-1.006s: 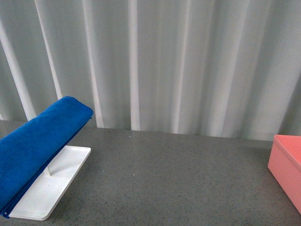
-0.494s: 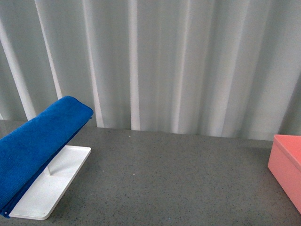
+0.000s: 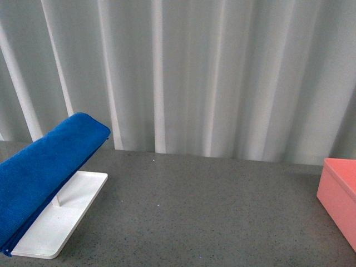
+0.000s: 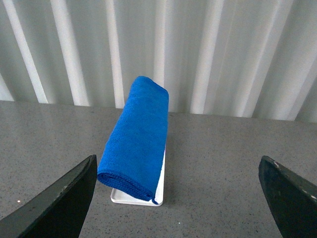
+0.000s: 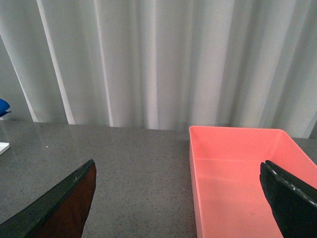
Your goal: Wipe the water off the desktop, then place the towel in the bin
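The bright blue towel (image 3: 41,167) hangs folded over a rack at the left of the dark grey speckled desktop (image 3: 194,211). In the left wrist view the towel (image 4: 136,136) lies ahead of my left gripper (image 4: 181,198), which is open and empty with the towel well clear of its fingers (image 4: 59,203). The salmon-pink bin (image 3: 340,192) stands at the right edge. In the right wrist view the bin (image 5: 237,178) is empty and sits ahead of my open, empty right gripper (image 5: 181,203). No water shows on the desktop. Neither arm shows in the front view.
A flat white tray (image 3: 61,214) with a thin upright rod carries the towel; it also shows in the left wrist view (image 4: 136,198). A pale pleated curtain (image 3: 194,72) closes off the back of the desktop.
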You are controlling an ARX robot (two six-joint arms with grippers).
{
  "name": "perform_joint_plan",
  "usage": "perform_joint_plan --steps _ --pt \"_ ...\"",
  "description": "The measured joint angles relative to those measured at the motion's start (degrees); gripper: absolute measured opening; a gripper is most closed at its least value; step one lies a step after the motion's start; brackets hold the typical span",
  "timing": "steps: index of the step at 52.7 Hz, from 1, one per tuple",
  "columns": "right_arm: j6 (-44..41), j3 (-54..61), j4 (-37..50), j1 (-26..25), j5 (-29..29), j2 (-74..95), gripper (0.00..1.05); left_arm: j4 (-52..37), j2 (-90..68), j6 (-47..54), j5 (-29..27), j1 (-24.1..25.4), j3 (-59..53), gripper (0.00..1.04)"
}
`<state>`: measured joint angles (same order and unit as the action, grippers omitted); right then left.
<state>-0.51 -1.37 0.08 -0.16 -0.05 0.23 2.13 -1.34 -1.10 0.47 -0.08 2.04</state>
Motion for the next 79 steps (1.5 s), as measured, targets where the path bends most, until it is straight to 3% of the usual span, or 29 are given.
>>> perform_joint_plan --steps 6,9,14,20,24,36,52,64,79 --pt "0.00 0.00 0.00 0.00 -0.02 -0.02 0.98 18.67 -11.02 -8.11 -2.32 -4.02 8.24 0.98" --pt "0.00 0.00 0.00 0.00 0.00 -0.02 0.98 22.21 -14.34 -10.58 -4.20 -6.93 10.82 0.98" --pt "0.00 0.00 0.00 0.00 0.02 0.02 0.98 15.74 -21.07 -11.45 -4.28 -11.08 16.76 0.98" --pt "0.00 0.00 -0.04 0.00 0.00 -0.02 0.98 0.24 -40.94 -9.01 -1.33 -11.32 27.93 0.98" --pt "0.00 0.00 -0.04 0.00 -0.02 -0.02 0.98 -2.97 -55.39 -5.79 0.33 -10.88 36.26 0.98" --pt "0.00 0.00 -0.04 0.00 0.00 -0.02 0.98 3.02 -83.82 0.15 1.03 -8.20 57.40 0.98" --pt "0.00 0.00 -0.04 0.00 -0.02 -0.02 0.98 13.07 -105.44 4.35 -2.08 -4.50 78.73 0.98" --pt "0.00 0.00 -0.04 0.00 -0.02 -0.02 0.98 18.86 -114.81 3.87 -6.47 -4.13 88.72 0.98" --pt "0.00 0.00 -0.04 0.00 -0.02 -0.02 0.98 13.44 -121.57 6.84 -15.58 -3.76 94.05 0.98"
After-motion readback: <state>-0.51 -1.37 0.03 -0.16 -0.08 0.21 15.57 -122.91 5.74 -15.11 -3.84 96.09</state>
